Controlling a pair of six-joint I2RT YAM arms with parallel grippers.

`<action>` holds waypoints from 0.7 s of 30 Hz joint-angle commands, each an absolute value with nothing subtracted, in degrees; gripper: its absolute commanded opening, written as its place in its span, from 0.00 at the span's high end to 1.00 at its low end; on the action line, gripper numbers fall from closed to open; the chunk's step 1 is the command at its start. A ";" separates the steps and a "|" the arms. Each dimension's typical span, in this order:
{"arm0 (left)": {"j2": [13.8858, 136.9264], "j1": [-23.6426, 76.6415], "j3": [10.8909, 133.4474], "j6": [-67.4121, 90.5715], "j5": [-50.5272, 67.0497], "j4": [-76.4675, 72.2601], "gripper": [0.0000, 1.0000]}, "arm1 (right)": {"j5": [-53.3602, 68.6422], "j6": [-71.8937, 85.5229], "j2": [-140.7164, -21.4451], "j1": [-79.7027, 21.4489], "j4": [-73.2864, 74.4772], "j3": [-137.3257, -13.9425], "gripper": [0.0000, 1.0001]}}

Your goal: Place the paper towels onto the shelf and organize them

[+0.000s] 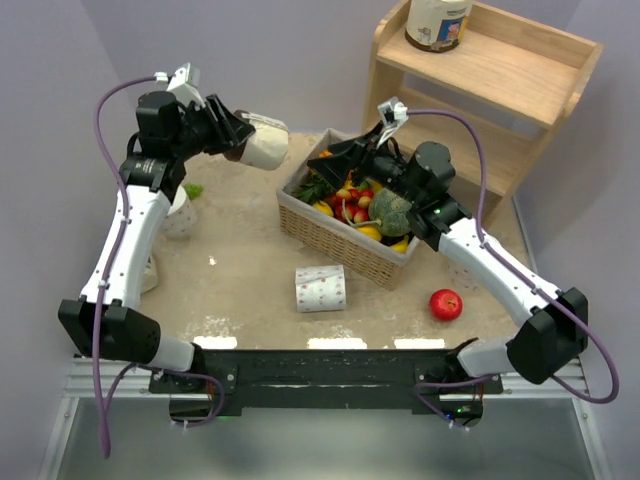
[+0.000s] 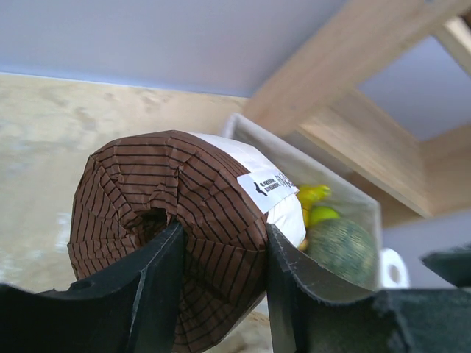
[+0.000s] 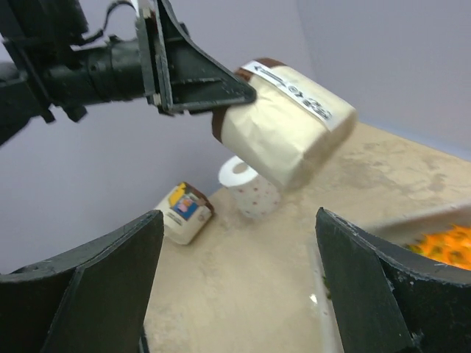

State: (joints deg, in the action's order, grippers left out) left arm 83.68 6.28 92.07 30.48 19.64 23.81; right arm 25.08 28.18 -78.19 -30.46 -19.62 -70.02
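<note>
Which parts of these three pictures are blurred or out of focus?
Top external: all sharp, light even. Left wrist: the wrapped roll is sharp, the shelf behind it soft. Right wrist: the same roll looks smeared, and the fruit at the right edge is an orange blur.

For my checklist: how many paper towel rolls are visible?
6: held roll in the left gripper; top roll on the shelf; lying roll mid-table; dotted roll and wrapped roll beside the left arm; standing roll right of the basket, partly behind the right arm. Others may be hidden.

Woven wicker basket (image 1: pixel 335 245) at centre, heaped with colourful fruit and vegetables (image 1: pixel 352 207), red apple (image 1: pixel 446 304) lower right, sandy worktop (image 1: pixel 240 290) beneath
</note>
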 commanded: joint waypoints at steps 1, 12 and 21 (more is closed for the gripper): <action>77.62 5.89 85.88 42.61 34.09 8.63 0.61 | 25.49 35.76 -78.84 -31.55 -36.02 -68.82 0.12; 73.30 5.36 70.32 67.84 44.73 -17.83 0.61 | 23.65 39.64 -77.61 -34.10 -37.89 -64.60 0.09; 73.04 5.36 69.52 69.43 45.09 -20.22 0.60 | 19.60 33.76 -76.91 -34.89 -27.70 -66.00 0.09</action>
